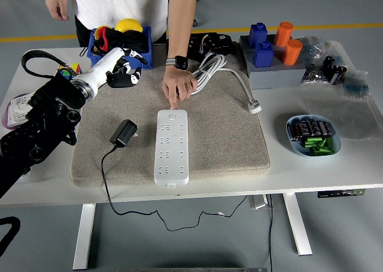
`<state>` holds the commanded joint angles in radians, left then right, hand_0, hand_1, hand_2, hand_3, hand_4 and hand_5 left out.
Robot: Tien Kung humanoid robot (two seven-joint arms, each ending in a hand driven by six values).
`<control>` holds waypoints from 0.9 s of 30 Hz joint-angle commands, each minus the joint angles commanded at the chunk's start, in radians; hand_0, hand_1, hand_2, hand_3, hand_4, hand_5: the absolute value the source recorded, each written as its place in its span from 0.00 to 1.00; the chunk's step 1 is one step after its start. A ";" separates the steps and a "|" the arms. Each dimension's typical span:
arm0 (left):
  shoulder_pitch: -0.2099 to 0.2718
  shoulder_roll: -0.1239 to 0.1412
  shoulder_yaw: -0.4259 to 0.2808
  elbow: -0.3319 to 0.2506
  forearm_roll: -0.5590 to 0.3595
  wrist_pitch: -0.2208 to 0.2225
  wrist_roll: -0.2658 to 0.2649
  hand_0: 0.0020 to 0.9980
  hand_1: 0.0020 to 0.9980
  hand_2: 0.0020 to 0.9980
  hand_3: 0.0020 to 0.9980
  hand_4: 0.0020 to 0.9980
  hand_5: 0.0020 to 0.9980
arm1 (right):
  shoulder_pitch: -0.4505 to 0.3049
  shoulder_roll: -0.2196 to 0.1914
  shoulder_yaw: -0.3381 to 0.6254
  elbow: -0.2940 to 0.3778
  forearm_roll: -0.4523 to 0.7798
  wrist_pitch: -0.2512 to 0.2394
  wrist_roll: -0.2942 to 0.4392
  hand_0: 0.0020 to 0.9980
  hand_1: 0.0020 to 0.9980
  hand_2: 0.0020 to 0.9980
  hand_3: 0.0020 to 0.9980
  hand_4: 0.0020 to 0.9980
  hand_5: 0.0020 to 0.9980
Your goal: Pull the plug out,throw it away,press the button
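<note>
The white power strip (172, 147) lies lengthwise near the middle of the beige mat (227, 134), its near end close to the mat's front edge, with bare mat open to its right as far as the white cable plug (255, 107); the black plug (123, 132) lies on the mat just left of the strip, apart from it, its cord trailing off the front of the white table (335, 170); the left hand (124, 71) is raised over the mat's far left corner beside the blue bin (119, 59), fingers loosely curled and holding nothing that can be made out; a person's hand (178, 88) reaches down from the far side, one fingertip on the strip's far end; the right arm is out of view
</note>
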<state>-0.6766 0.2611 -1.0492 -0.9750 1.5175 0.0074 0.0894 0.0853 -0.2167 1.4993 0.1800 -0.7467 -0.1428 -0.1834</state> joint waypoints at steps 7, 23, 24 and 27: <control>0.113 0.031 -0.211 -0.099 0.107 0.044 -0.047 0.73 0.77 0.66 0.73 0.73 0.12 | -0.004 0.008 0.008 0.000 -0.002 0.005 0.004 0.75 0.66 0.65 0.61 0.66 0.48; 0.280 0.026 -0.444 -0.158 0.171 0.146 -0.152 0.90 0.97 0.88 0.83 0.76 0.17 | 0.003 0.004 0.012 0.000 -0.003 0.010 0.003 0.75 0.66 0.65 0.62 0.66 0.48; 0.284 0.026 -0.447 -0.161 0.169 0.145 -0.154 0.90 0.97 0.88 0.83 0.76 0.17 | 0.003 0.005 0.012 0.000 -0.004 0.010 0.002 0.75 0.66 0.65 0.62 0.66 0.48; 0.295 0.024 -0.460 -0.173 0.160 0.137 -0.152 0.90 0.97 0.88 0.83 0.76 0.17 | 0.003 0.005 0.011 0.000 -0.005 0.012 0.002 0.75 0.66 0.65 0.62 0.66 0.48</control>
<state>-0.3817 0.2854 -1.5097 -1.1484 1.6779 0.1443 -0.0630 0.0881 -0.2113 1.5105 0.1800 -0.7517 -0.1310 -0.1811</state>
